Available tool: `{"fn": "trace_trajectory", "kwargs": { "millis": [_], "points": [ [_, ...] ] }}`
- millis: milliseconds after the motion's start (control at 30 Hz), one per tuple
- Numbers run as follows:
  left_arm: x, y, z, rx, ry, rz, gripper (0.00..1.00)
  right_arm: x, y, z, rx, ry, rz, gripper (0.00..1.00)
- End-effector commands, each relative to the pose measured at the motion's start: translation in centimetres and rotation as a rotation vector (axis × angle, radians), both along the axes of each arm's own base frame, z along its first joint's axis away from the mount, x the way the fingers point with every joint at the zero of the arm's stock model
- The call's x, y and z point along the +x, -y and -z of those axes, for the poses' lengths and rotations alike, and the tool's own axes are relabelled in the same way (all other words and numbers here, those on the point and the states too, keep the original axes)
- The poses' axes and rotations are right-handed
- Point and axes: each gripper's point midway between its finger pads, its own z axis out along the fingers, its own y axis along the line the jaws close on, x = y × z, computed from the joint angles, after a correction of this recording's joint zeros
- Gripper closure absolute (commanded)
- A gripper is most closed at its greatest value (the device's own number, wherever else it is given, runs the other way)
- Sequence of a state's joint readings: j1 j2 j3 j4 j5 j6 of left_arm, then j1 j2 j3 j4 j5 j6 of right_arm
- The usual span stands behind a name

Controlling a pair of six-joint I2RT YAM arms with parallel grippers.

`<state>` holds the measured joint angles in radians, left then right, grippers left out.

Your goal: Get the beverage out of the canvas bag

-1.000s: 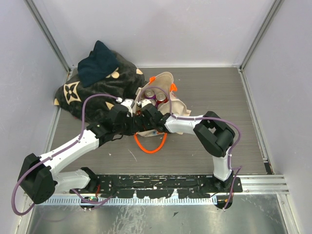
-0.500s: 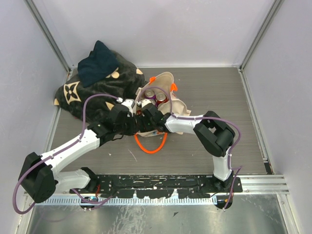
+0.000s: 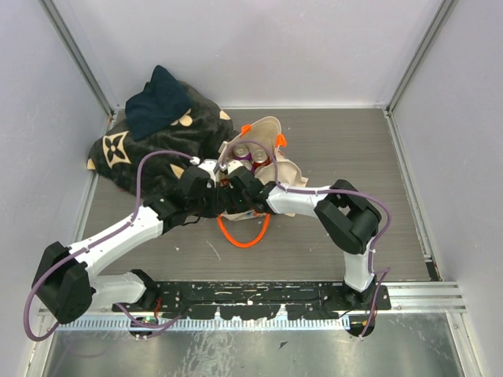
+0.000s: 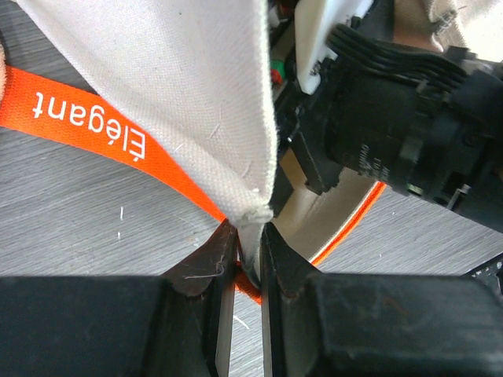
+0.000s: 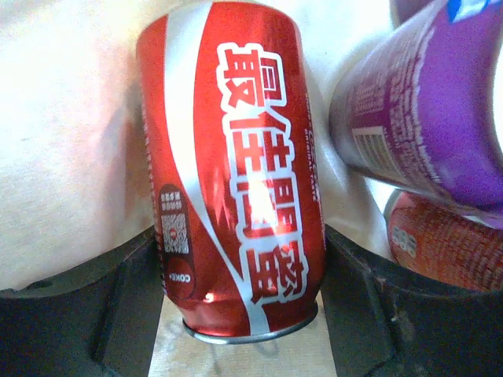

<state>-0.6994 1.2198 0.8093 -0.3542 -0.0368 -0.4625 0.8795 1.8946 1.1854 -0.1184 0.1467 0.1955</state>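
Left gripper barely shifted, pinching canvas bag by its corner (right gripper clasps red can).

Your left arm and right arm have shifted slightly. The bag has stayed about as it was.

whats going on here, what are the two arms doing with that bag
Two robot arms are working on getting a drink out of the canvas bag. The left gripper is pinched shut on a corner of the bag's fabric. The right gripper is inside the bag, its fingers on either side of a red can; whether it has clamped is unclear. A purple can lies beside it.
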Motion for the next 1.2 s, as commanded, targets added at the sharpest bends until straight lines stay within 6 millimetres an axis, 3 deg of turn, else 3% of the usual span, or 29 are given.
{"fn": "trace_trajectory", "kwargs": {
  "millis": [0, 233, 300, 567, 667, 767, 900, 1167],
  "points": [
    [-0.2, -0.1, 0.6, 0.045, -0.018, 0.029, 0.77, 1.5, -0.6, -9.8, 0.029, 0.200, -0.001, 0.99],
    [0.0, 0.3, 0.5, 0.034, -0.017, 0.040, 0.77, 1.9, -0.5, -14.1, 0.062, 0.247, 0.021, 0.99],
    [0.1, 0.5, 1.4, 0.052, -0.036, 0.046, 0.77, 1.8, -0.5, -14.5, 0.069, 0.250, 0.017, 0.99],
    [0.2, 0.6, 1.5, 0.058, -0.036, 0.054, 0.77, 1.8, -0.7, -15.1, 0.081, 0.259, 0.014, 0.99],
    [0.3, 0.7, 1.5, 0.058, -0.036, 0.058, 0.77, 1.6, -1.0, -16.3, 0.094, 0.281, 0.009, 0.99],
    [0.3, 0.7, 1.4, 0.059, -0.034, 0.060, 0.77, 1.1, -1.4, -18.9, 0.100, 0.323, 0.002, 0.99],
    [0.4, 0.8, 1.2, 0.057, -0.029, 0.060, 0.77, 0.0, -1.4, -23.8, 0.115, 0.412, -0.005, 0.99],
    [0.5, 1.2, 1.0, 0.047, -0.031, 0.069, 0.77, -1.7, 0.7, -30.5, 0.200, 0.495, 0.026, 0.99]
  ]
}}
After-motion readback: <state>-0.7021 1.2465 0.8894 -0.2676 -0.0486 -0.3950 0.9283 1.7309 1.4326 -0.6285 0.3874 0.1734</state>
